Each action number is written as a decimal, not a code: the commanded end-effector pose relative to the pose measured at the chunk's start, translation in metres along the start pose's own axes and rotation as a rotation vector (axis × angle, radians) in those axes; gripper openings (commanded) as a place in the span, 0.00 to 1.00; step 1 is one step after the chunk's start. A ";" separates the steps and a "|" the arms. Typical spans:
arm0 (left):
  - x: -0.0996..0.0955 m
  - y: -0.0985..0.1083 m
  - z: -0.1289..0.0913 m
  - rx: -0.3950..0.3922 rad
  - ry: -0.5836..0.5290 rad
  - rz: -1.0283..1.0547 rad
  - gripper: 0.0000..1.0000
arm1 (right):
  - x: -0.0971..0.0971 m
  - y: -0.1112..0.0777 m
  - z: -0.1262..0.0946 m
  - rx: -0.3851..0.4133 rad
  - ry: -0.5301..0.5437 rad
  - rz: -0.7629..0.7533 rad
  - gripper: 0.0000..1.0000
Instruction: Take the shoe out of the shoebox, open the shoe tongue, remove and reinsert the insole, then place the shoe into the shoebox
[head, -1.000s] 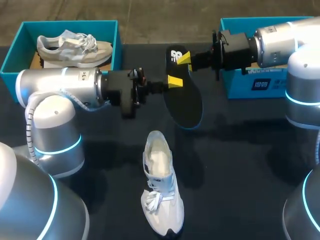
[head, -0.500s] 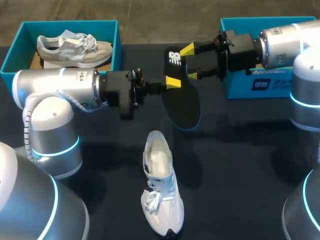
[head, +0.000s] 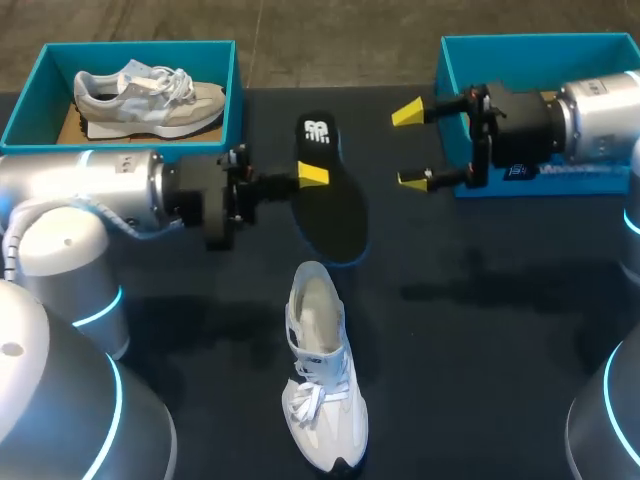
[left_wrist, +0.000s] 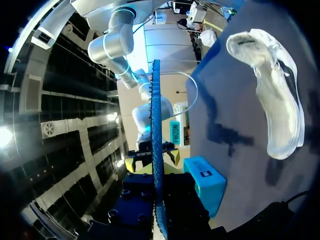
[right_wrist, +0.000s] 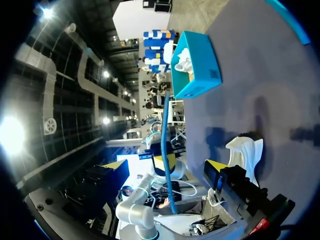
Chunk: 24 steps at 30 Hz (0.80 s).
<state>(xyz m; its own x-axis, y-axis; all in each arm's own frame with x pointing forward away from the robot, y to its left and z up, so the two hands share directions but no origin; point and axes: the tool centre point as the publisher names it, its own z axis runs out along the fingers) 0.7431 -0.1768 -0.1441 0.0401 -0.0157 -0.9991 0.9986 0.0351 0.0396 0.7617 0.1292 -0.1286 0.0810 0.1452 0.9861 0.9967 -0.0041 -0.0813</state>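
Note:
A black insole (head: 328, 205) hangs in the air above the table, with my left gripper (head: 312, 176) shut on its edge near the heel. The left wrist view shows this insole (left_wrist: 156, 150) edge-on, running out from between the fingers. My right gripper (head: 410, 147) stands open to the right of the insole, apart from it, in front of the right shoebox (head: 520, 48). A white shoe (head: 320, 380) lies on the table below the insole, heel toward it, tongue pulled open. In the right wrist view the insole (right_wrist: 167, 145) is ahead of the open yellow fingertips (right_wrist: 118, 166).
A teal shoebox (head: 22, 115) at the back left holds a second, grey-and-white shoe (head: 150, 95). The right teal shoebox stands at the back right, partly behind my right arm. Both arm bases rise at the table's near corners.
My right gripper let go of the insole, opened wide and drew back to the right. My left arm carried the insole to the left and a little nearer the shoe.

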 end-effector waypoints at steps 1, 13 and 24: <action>-0.001 -0.010 -0.016 0.023 0.017 -0.009 0.00 | -0.001 -0.007 -0.003 -0.012 0.001 0.000 1.00; 0.000 -0.014 -0.017 0.041 0.061 0.023 0.00 | -0.001 -0.007 -0.003 -0.012 0.001 0.000 1.00; 0.001 -0.022 -0.040 0.034 0.093 -0.324 0.00 | -0.001 -0.007 -0.003 -0.012 0.001 0.000 1.00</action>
<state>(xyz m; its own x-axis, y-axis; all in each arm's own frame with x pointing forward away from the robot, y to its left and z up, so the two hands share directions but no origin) 0.7287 -0.1503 -0.1554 -0.2191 0.0549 -0.9742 0.9756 -0.0010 -0.2194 0.7547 0.1252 -0.1291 0.0802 0.1414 0.9867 0.9968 -0.0146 -0.0789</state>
